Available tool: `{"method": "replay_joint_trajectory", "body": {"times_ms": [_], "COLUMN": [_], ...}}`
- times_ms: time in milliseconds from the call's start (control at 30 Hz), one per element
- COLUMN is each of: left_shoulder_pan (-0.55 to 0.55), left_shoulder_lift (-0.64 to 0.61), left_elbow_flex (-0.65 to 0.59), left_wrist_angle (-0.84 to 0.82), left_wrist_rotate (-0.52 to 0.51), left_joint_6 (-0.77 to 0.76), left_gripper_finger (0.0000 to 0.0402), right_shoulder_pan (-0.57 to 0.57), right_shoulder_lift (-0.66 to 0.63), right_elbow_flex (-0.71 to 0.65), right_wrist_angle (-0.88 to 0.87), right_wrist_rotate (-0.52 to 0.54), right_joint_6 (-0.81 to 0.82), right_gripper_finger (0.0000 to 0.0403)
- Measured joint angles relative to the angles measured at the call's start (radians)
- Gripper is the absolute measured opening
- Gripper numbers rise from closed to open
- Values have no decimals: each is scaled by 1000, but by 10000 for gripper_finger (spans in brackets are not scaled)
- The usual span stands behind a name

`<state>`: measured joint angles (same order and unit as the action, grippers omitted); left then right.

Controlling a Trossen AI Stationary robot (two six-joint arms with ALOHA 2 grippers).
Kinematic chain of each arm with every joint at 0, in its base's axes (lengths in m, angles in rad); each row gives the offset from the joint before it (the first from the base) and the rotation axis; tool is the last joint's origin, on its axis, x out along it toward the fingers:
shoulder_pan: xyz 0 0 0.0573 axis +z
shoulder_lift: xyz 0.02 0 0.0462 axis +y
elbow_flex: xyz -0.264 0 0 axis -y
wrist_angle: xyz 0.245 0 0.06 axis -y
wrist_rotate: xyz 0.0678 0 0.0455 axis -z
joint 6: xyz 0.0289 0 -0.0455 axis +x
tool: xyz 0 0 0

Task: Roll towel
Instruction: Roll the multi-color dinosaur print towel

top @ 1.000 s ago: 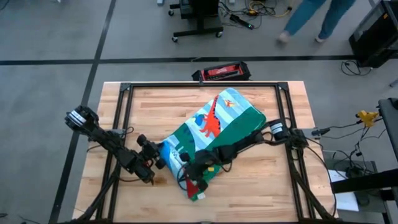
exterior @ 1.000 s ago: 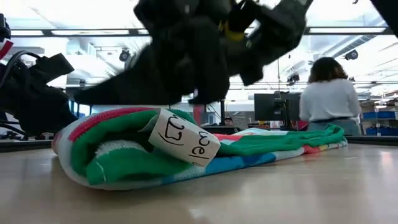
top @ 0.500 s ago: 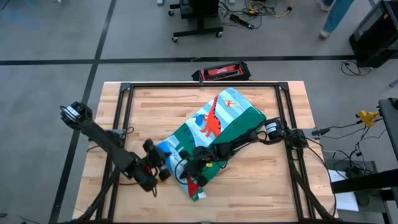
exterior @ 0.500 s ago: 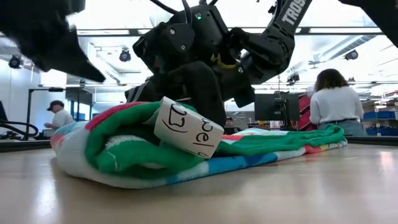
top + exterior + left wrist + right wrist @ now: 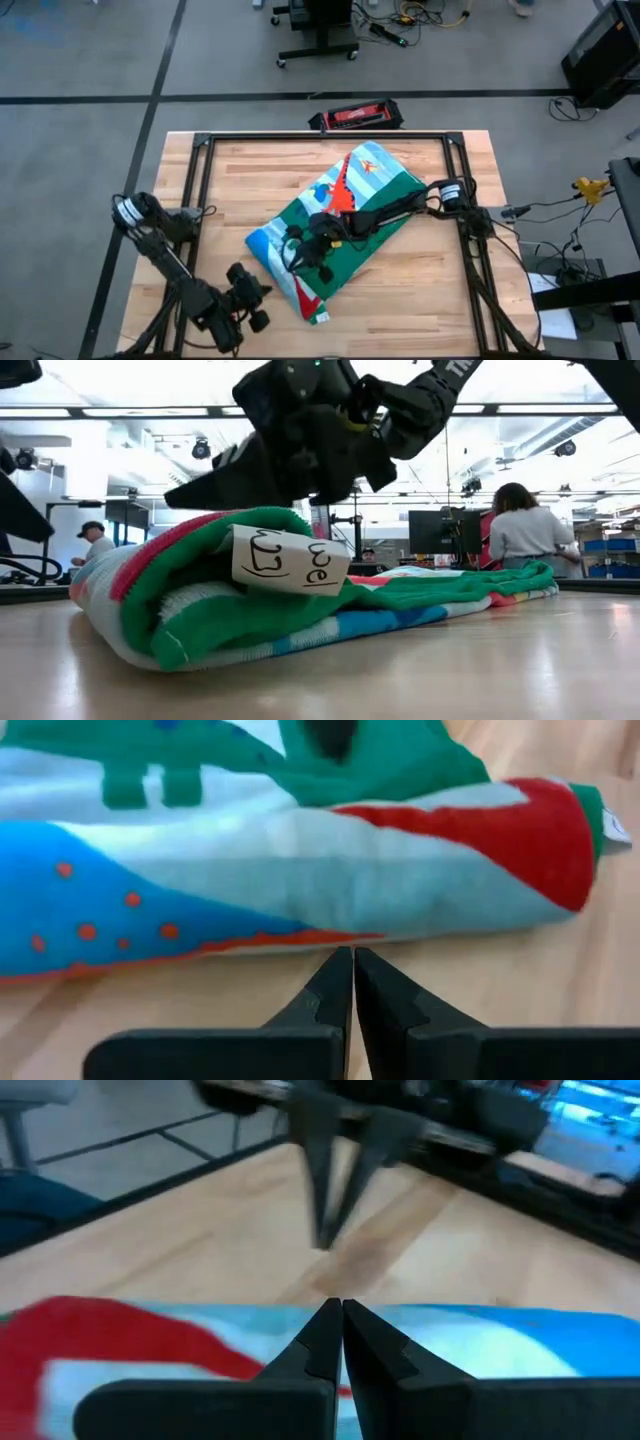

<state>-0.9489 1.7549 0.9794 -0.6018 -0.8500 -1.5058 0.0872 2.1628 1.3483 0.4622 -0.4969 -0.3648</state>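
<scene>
The towel (image 5: 345, 215) lies slantwise on the wooden table, with a green border, a pale blue centre and a red dinosaur. Its near end (image 5: 200, 595) is rolled over into a thick fold that rests on the table, and a white label (image 5: 285, 560) sticks out of it. My right gripper (image 5: 295, 262) is shut and hovers just above that fold (image 5: 480, 1340), pointing toward the table's near left. In the low view (image 5: 178, 501) it stands clear of the cloth. My left gripper (image 5: 262, 300) is shut and empty, low over the table to the near left of the towel (image 5: 300, 850).
Black frame rails (image 5: 325, 137) run around the tabletop. A red and black tool (image 5: 355, 115) lies beyond the far edge. Bare wood (image 5: 420, 290) shows at the near right. A person (image 5: 525, 525) stands in the room behind the table.
My left gripper has drawn back from the towel's rolled end toward the table's near left corner. My right gripper has risen off the fold and gone a little toward the far edge. The rolled end now stands a little taller, and its label has turned more level.
</scene>
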Motion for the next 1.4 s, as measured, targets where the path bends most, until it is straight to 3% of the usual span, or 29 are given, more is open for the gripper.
{"method": "replay_joint_trajectory", "body": {"times_ms": [267, 500, 700, 1000, 1400], "left_shoulder_pan": [23, 21, 22, 23, 24], "left_shoulder_lift": [97, 144, 157, 158, 158], "left_elbow_flex": [7, 7, 7, 7, 7], "left_wrist_angle": [26, 57, 62, 60, 59], "left_wrist_rotate": [-2, 34, 64, 37, -5], "left_joint_6": [-68, -106, -108, -94, -99], "left_gripper_finger": [0, 0, 0, 0, 0], "right_shoulder_pan": [-28, -49, -54, -61, -64], "right_shoulder_lift": [10, 157, 166, 166, 148], "right_elbow_flex": [48, 162, 161, 137, 131], "right_wrist_angle": [55, 39, -5, -127, -150], "right_wrist_rotate": [-3, -61, -64, -43, -55], "right_joint_6": [-45, 42, 47, -6, -22], "right_gripper_finger": [0, 0, 0, 0, 16]}}
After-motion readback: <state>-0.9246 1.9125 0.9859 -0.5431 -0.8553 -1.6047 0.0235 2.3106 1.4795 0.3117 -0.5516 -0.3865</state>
